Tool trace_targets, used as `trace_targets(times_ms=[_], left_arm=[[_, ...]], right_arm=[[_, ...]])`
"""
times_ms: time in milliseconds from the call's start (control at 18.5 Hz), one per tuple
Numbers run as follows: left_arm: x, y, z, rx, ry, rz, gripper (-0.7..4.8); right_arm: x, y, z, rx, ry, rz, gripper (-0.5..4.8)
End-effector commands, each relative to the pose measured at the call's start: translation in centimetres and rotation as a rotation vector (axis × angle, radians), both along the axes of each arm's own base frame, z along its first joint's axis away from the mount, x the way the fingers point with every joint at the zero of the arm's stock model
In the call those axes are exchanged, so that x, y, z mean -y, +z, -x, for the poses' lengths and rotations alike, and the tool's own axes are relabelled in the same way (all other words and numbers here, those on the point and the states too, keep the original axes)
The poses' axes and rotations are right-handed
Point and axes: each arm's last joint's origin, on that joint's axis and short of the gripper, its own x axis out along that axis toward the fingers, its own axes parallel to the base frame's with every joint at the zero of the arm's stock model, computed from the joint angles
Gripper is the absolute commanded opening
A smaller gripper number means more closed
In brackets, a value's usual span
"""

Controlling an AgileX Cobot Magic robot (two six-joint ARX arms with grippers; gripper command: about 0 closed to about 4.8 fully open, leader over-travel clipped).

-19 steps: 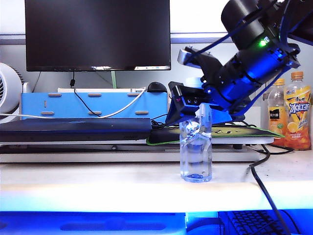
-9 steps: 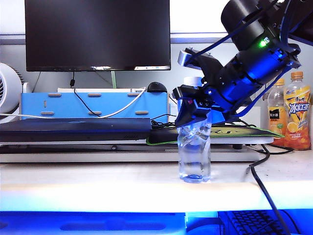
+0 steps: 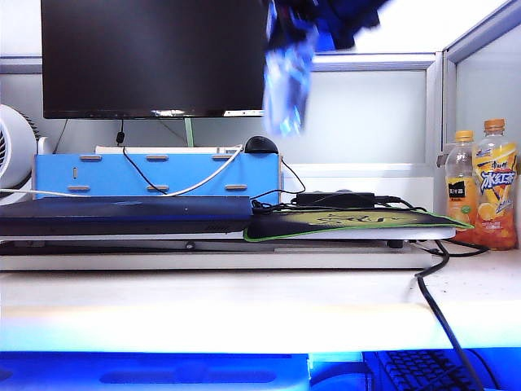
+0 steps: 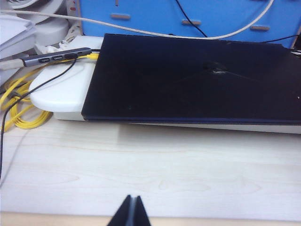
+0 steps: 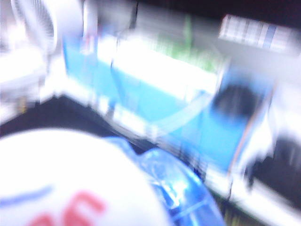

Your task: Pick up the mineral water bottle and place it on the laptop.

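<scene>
Below the raised jaws, desk: where you had the bottle standing a second ago, the front of the white desk (image 3: 244, 305) is now bare.
Laptop: the laptop (image 3: 126, 213) lies flat, low and to the left of the right jaws, its lid free of any load; your left wrist view shows the same dark lid (image 4: 193, 80).
Right gripper: your right gripper (image 3: 305, 20) has gone up to the top edge, closed on the bottle.
Mineral water bottle: the mineral water bottle (image 3: 286, 85) hangs blurred beneath those jaws, high over the desk; cap fills the right wrist view (image 5: 70, 183).
Left gripper: your left gripper (image 4: 130, 212) rests with jaws pressed together, short of the laptop.
Meaning: pick looks done; you now need carry and lowering onto the lid.
</scene>
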Motion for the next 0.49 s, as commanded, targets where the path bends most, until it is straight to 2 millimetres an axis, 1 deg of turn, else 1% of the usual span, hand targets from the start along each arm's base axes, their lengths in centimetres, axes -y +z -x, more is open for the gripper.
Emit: trace_targets(times_ms=[54, 162, 216, 324, 378, 486], left_arm=[[0.0, 0.0, 0.0, 0.0, -0.002, -0.001, -0.02], [0.0, 0.0, 0.0, 0.0, -0.002, -0.001, -0.02], [0.0, 0.0, 0.0, 0.0, -0.002, -0.001, -0.02], [0.0, 0.0, 0.0, 0.0, -0.002, -0.001, -0.02], [0.0, 0.0, 0.0, 0.0, -0.002, -0.001, -0.02], [0.0, 0.0, 0.0, 0.0, -0.002, -0.001, -0.02]], right_arm=[[-1.3, 2.3, -1.9, 0.08, 0.05, -0.046, 0.35], [-2.6, 2.1, -3.6, 0.068, 0.08, -0.043, 0.35], [-3.4, 1.3, -4.8, 0.05, 0.1, -0.036, 0.35], [-4.4, -0.1, -6.3, 0.023, 0.12, -0.024, 0.35], [-4.8, -0.8, -7.0, 0.006, 0.126, -0.022, 0.35], [-5.9, -1.6, -7.7, -0.003, 0.151, -0.021, 0.35]])
